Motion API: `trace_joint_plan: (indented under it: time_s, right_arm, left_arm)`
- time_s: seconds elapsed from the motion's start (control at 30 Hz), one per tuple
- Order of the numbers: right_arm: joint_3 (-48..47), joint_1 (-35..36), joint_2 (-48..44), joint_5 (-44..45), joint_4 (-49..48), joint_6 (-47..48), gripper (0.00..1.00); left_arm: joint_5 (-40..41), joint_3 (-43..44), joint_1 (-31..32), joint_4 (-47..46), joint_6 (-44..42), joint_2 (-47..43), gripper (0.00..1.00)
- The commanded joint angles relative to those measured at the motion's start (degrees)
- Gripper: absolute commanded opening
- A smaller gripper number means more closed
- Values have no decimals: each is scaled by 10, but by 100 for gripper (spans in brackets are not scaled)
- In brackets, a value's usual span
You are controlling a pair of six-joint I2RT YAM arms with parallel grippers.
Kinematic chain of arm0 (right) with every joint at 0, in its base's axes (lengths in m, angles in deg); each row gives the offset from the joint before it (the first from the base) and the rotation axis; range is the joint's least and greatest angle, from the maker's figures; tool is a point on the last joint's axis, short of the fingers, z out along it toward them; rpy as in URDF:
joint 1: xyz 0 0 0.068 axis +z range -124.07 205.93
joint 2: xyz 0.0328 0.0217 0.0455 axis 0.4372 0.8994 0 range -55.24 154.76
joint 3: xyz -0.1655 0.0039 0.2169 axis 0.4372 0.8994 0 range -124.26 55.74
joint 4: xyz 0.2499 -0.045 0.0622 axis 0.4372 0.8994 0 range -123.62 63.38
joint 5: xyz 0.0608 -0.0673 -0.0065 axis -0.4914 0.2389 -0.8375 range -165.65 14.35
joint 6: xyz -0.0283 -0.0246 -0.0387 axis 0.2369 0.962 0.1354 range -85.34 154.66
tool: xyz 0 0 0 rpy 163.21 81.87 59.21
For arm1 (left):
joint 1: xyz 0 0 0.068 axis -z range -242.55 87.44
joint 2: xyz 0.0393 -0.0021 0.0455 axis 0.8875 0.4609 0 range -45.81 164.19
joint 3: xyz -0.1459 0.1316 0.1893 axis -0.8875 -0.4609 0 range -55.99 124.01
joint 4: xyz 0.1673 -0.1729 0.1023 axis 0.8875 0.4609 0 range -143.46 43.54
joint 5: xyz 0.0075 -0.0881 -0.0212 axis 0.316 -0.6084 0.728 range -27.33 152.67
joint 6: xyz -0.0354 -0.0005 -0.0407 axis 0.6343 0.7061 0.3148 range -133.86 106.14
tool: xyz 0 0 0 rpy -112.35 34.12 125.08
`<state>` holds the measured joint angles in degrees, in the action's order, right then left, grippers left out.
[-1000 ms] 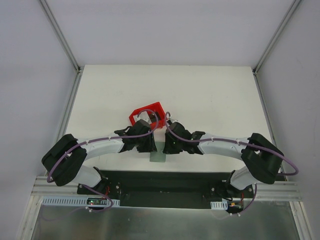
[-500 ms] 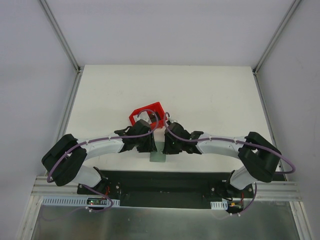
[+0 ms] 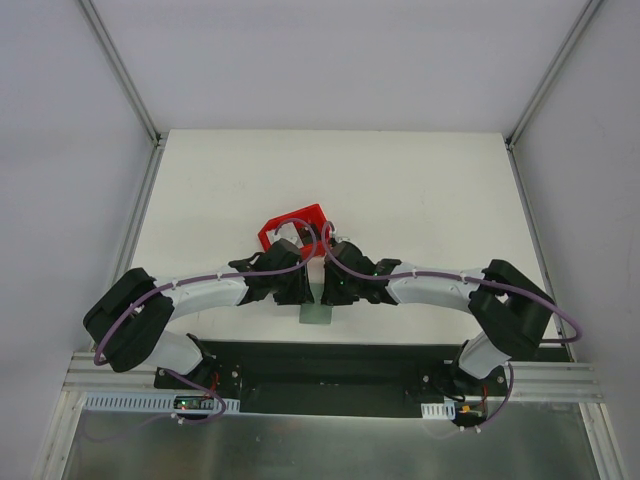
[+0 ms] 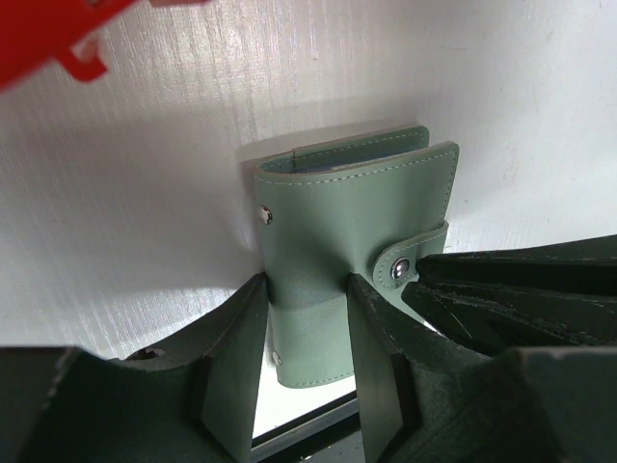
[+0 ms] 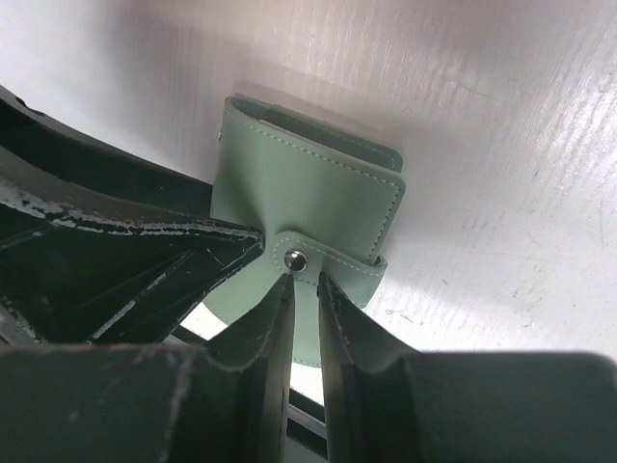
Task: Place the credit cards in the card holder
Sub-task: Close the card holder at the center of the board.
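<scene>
The card holder (image 4: 347, 231) is a grey-green wallet, folded shut with its snap strap (image 4: 405, 265) fastened, lying flat near the table's front edge (image 3: 316, 312). My left gripper (image 4: 304, 299) is part open on it, one finger at the spine edge and the other on its top face. My right gripper (image 5: 306, 282) is nearly shut with only a narrow gap and nothing between the fingers. Its tips touch the lower edge of the snap strap (image 5: 318, 262) on the card holder (image 5: 299, 183). The right fingers (image 4: 501, 294) also show in the left wrist view beside the snap. No credit cards are in view.
A red plastic bin (image 3: 292, 226) stands just behind the two grippers; its corner (image 4: 58, 39) shows in the left wrist view. The black base plate (image 3: 320, 365) lies just in front of the wallet. White table (image 3: 420, 190) stretches behind and to both sides.
My right arm has moved left and brought its gripper up against the wallet's snap strap. The left gripper and the wallet have not moved.
</scene>
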<state>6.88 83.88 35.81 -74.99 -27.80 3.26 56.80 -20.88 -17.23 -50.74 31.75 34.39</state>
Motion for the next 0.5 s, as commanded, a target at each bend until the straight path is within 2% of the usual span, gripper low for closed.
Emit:
trace_joint_plan:
  time_s: [0.0,0.47]
  right_arm:
    - [-14,1,1,2,-3,5,18]
    - [-49,1,17,3,18,30,18]
  left_arm:
    - [-11,9,3,12,-4,7,37]
    - [-9,8,4,13,-4,5,37]
